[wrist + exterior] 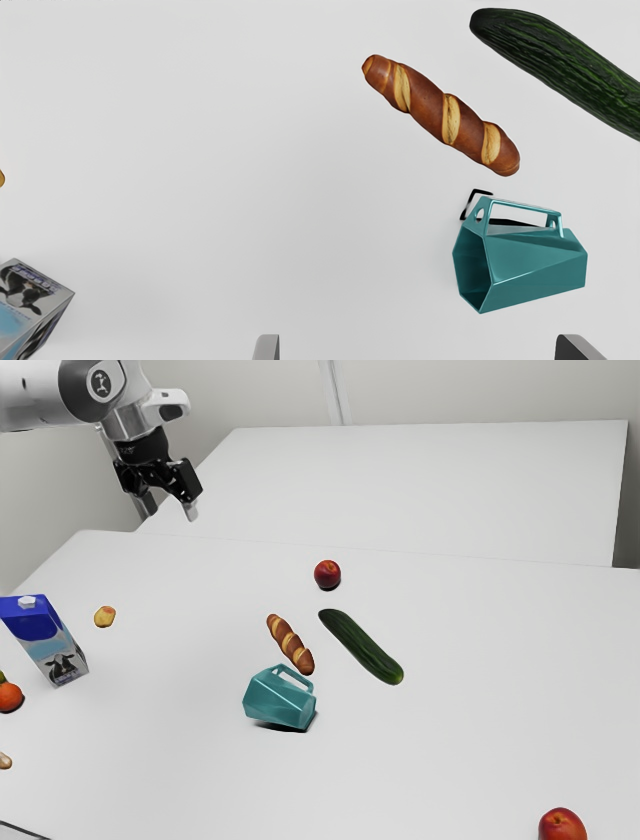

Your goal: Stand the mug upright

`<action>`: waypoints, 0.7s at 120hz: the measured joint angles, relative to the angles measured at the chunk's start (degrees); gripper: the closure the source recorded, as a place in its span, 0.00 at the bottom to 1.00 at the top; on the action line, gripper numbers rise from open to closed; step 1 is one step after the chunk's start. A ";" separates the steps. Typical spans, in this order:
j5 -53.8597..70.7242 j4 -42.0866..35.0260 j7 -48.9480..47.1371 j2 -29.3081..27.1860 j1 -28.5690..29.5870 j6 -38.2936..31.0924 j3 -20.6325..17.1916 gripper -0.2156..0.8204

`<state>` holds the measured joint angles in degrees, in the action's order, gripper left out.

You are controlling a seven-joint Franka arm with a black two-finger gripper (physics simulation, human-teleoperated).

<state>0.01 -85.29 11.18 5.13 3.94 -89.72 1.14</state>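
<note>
A teal faceted mug lies on its side on the table in the exterior view, its handle on the upper side. In the wrist view the mug shows its dark open mouth facing sideways, toward the milk carton's side. My gripper hangs high above the table at the exterior view's upper left, well away from the mug. Its two fingertips stand wide apart in the wrist view, so the gripper is open, with nothing held between them.
A bread roll lies close by the mug's handle side, with a cucumber beyond it. A milk carton, a small yellow fruit and an orange are at the exterior view's left. Red fruits lie farther off.
</note>
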 joint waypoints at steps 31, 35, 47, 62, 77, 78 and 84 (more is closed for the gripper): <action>-0.11 -0.26 0.41 -0.03 0.01 -0.13 0.00 0.21; -0.17 -0.69 0.45 -0.10 0.02 -0.14 -0.03 0.21; -2.21 -5.55 0.30 -1.65 0.06 -0.16 0.10 0.21; -9.66 -14.88 0.86 -5.13 0.05 -1.29 1.94 0.21; -17.88 -24.67 3.36 -7.65 0.72 -4.84 3.49 0.21; -18.41 -25.37 3.58 -7.88 0.86 -5.15 3.52 0.21; -21.73 -29.11 5.05 -8.82 1.96 -7.13 3.63 0.21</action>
<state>-21.72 -114.40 16.24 -3.69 5.90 -96.85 4.77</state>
